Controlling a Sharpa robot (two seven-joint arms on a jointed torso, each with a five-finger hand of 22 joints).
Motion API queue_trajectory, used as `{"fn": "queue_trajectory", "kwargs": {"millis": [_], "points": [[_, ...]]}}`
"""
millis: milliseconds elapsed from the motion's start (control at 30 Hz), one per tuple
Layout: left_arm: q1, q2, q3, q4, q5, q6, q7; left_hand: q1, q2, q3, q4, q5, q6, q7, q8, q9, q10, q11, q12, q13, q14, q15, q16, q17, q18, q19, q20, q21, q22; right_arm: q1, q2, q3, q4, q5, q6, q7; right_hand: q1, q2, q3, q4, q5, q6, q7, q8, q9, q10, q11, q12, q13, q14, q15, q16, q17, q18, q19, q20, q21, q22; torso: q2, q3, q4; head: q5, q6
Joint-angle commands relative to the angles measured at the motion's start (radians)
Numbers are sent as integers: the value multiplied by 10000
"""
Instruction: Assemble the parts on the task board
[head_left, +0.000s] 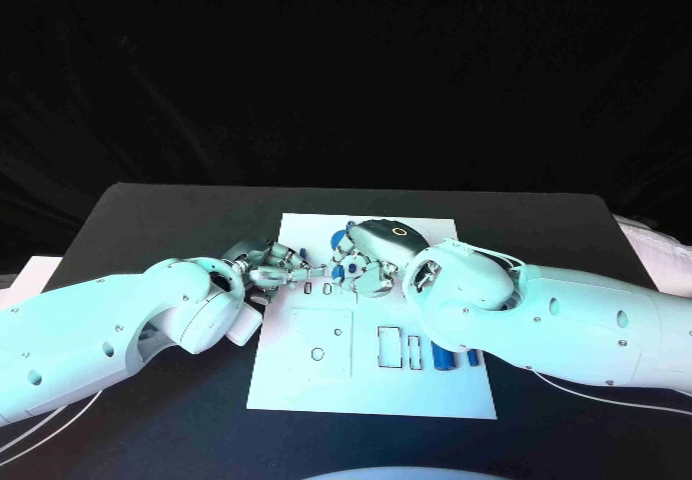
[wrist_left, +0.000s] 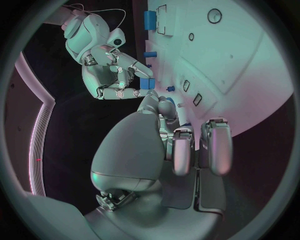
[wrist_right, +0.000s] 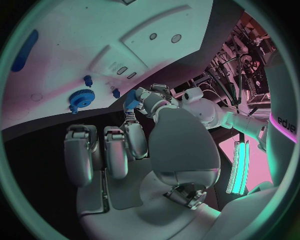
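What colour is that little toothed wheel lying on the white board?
Blue. The gear on the task board shows best in the right wrist view.

The two hands meet fingertip to fingertip over the far part of the task board (head_left: 368, 385), the left hand (head_left: 271, 268) coming from nine o'clock and the right hand (head_left: 372, 262) from three, blocking that strip. Blue parts (head_left: 450, 358) stand at about four o'clock beside the cutouts. The board's six o'clock end and the desk (head_left: 159, 215) toward twelve lie open.
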Motion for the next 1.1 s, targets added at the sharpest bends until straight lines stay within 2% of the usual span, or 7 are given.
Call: {"fn": "queue_trajectory", "kwargs": {"millis": [33, 100, 200, 533, 700, 767, 1100], "points": [[7, -138, 5, 3, 1097, -346, 945, 67, -55, 153, 79, 6, -470, 225, -350, -183, -589, 212, -861, -688, 980, 139, -83, 2493, 88, -494, 91, -554, -761, 19, 174, -31, -267, -418, 653, -53, 83, 58, 18, -52, 8, 95, -2, 26, 13, 70, 6, 22, 900, 1015, -37, 33, 2513, -10, 473, -59, 32, 1329, 2, -22, 1, 9, -9], [7, -237, 4, 11, 1671, -539, 1413, 66, -126, 274, 146, 5, -799, 480, -687, -369, -799, 458, -1246, -962, 755, 346, -541, 1966, 250, -994, 275, -1149, -1649, 24, 285, -50, -427, -505, 730, -104, 83, 59, 18, -52, 2, 95, -2, 25, 13, 73, 7, 31, 906, 1017, -37, 37, 2520, -11, 475, -59, 35, 1334, 6, -19, 1, 17, -5], [7, -377, 3, 34, 2479, -856, 2137, 80, -188, 423, 188, -1, -1038, 699, -1028, -594, -874, 615, -1482, -1187, 564, 499, -923, 1543, 390, -1359, 435, -1628, -2309, 26, 443, -75, -637, -604, 863, -186, 83, 61, 17, -53, -6, 95, -1, 24, 13, 68, 8, 20, 899, 1016, -38, 36, 2518, -10, 473, -59, 32, 1328, 7, -22, 19, 23, -31], [6, -739, 6, 317, 4100, -1076, 3787, 101, -276, 649, 182, 7, -1056, 804, -1296, -828, -894, 712, -1594, -1377, 431, 589, -1190, 1241, 515, -1633, 561, -2058, -2873, 5, 847, -154, -989, -1016, 1818, -546, 90, 87, 20, -54, -48, 90, 2, 19, 11, 49, 9, -20, 878, 1011, -37, 23, 2497, -11, 474, -61, 33, 1333, 5, -47, 14, 63, -65], [12, -903, 8, 480, 4755, -1011, 4495, 45, -355, 798, 189, 2, -1073, 906, -1478, -1001, -1134, 812, -1772, -1589, -175, 700, -2229, 137, 822, -2585, 672, -3309, -4522, -32, 1003, -176, -1107, -1151, 1935, -651, 89, 90, 19, -53, -52, 87, 4, 17, 10, 46, 10, -25, 875, 1011, -36, 24, 2498, -10, 470, -61, 29, 1325, 6, -21, -3, 99, -80], [14, -943, 9, 516, 4930, -1001, 4676, 24, -368, 845, 192, 2, -1067, 928, -1517, -1044, -1202, 843, -1835, -1671, -305, 723, -2446, -92, 878, -2765, 699, -3583, -4845, -53, 1053, -184, -1152, -1179, 1999, -685, 87, 90, 18, -52, -54, 86, 5, 17, 10, 47, 11, -25, 876, 1011, -36, 23, 2496, -10, 471, -61, 30, 1327, 2, -14, 7, 103, -87], [16, -1038, 10, 586, 5323, -954, 5053, -123, -452, 878, 232, -17, -1048, 975, -1598, -1137, -1281, 897, -1920, -1842, -399, 769, -2606, -288, 922, -2884, 746, -3885, -5157, -114, 1158, -209, -1232, -1404, 2283, -950, 62, 94, 4, -38, -65, 78, 13, 10, 7, 44, 17, -29, 876, 1010, -33, 20, 2492, -11, 471, -61, 30, 1330, 2, -1, -6, 158, -134]]}}
